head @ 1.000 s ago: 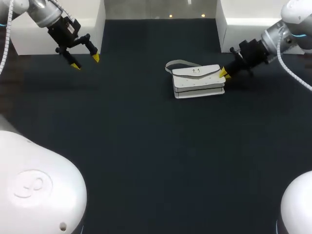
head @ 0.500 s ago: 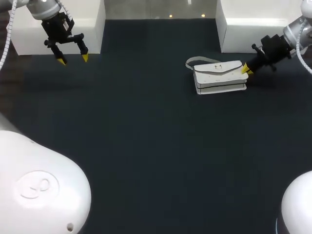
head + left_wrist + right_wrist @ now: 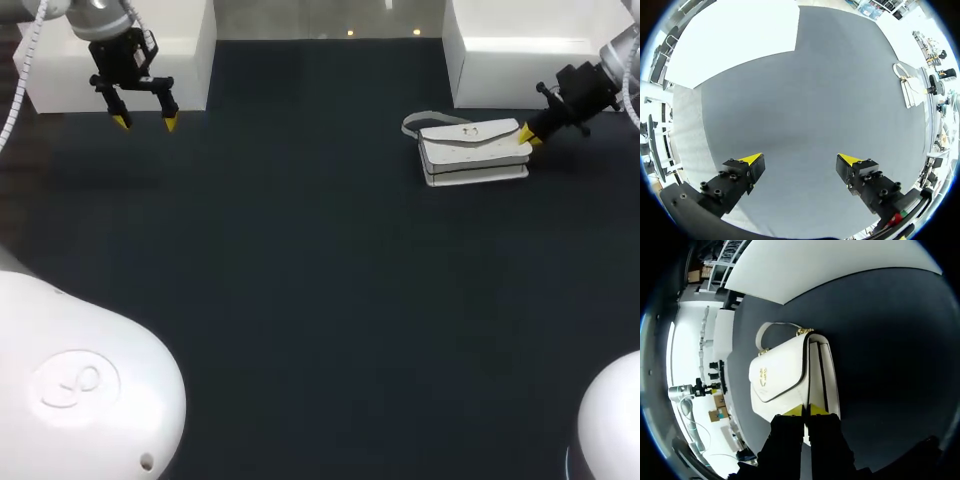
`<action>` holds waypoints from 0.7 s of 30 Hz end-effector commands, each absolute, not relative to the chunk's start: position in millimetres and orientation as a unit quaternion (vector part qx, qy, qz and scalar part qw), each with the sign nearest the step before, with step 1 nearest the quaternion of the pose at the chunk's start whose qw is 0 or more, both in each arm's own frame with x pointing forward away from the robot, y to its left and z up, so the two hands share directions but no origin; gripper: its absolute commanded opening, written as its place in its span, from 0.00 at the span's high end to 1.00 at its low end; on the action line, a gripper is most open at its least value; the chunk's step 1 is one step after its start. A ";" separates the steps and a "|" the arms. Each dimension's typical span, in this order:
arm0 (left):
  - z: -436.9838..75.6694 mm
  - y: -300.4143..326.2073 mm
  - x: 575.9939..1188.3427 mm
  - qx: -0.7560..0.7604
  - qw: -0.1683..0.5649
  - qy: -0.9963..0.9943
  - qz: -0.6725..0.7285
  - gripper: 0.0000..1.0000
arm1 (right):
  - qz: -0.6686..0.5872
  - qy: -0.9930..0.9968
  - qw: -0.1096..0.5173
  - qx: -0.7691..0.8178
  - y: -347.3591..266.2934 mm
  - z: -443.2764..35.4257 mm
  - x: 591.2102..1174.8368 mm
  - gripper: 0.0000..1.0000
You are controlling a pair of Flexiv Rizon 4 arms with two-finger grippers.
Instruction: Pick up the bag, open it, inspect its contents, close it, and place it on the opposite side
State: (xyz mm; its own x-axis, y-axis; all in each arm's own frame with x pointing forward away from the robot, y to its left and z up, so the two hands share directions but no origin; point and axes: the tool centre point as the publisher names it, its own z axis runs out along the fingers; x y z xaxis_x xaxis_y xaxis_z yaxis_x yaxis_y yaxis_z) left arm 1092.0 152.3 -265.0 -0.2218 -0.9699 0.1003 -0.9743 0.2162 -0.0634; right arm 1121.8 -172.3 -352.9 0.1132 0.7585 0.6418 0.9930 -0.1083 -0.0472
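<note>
While right fingers (image 3: 796, 410) pinch it, white gold-clasped bag (image 3: 782, 372) closed; left fingers (image 3: 751, 160) spread, empty.

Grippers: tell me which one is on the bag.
The right gripper, shut on the bag's end; the left gripper hangs open, far from it.

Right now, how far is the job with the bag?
Done, it seems: the bag lies with its flap shut, on the right side of the table. In hand: the right gripper pinches its end. To do: letting go. The left gripper hangs open, far away.
</note>
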 end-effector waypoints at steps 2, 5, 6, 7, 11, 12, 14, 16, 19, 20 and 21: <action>-263.0 150.5 1087.0 0.624 0.011 -0.779 0.056 0.00 | -0.229 -0.626 0.262 -0.698 -176.2 -353.7 1129.0 1.00; -263.0 150.5 1087.0 0.624 0.011 -0.779 0.056 0.00 | -0.229 -0.626 0.262 -0.698 -176.2 -353.7 1129.0 1.00; -263.0 150.5 1087.0 0.624 0.011 -0.779 0.056 0.00 | -0.229 -0.626 0.262 -0.698 -176.2 -353.7 1129.0 1.00; -263.0 150.5 1087.0 0.624 0.011 -0.779 0.056 0.00 | -0.229 -0.626 0.262 -0.698 -176.2 -353.7 1129.0 1.00; -263.0 150.5 1087.0 0.624 0.011 -0.779 0.056 0.00 | -0.229 -0.626 0.262 -0.698 -176.2 -353.7 1129.0 1.00; -263.0 150.5 1087.0 0.624 0.011 -0.779 0.056 0.00 | -0.229 -0.626 0.262 -0.698 -176.2 -353.7 1129.0 1.00; -263.0 150.5 1087.0 0.624 0.011 -0.779 0.056 0.00 | -0.230 -0.622 0.258 -0.703 -189.0 -354.9 1136.6 1.00; -263.0 150.5 1087.0 0.624 0.011 -0.779 0.056 0.00 | -0.230 -0.619 0.254 -0.707 -204.2 -352.8 1142.2 1.00; -263.0 150.5 1087.0 0.624 0.011 -0.779 0.056 0.00 | -0.229 -0.617 0.242 -0.713 -227.0 -350.3 1150.3 1.00; -263.0 150.5 1087.0 0.624 0.011 -0.779 0.056 0.00 | -0.232 -0.616 0.240 -0.713 -234.0 -349.4 1153.0 1.00; -263.0 150.5 1087.0 0.624 0.011 -0.779 0.056 0.00 | -0.232 -0.615 0.232 -0.717 -238.2 -349.0 1154.8 1.00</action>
State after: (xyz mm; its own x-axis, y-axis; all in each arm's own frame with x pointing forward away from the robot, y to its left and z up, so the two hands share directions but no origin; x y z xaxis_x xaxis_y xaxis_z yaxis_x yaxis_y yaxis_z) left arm 1087.5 150.6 -263.4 -0.2211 -0.9713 0.0878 -0.9738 0.2151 -0.0731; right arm 1144.1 -222.4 -351.7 0.1352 0.7825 0.6078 0.9870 -0.1605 -0.0128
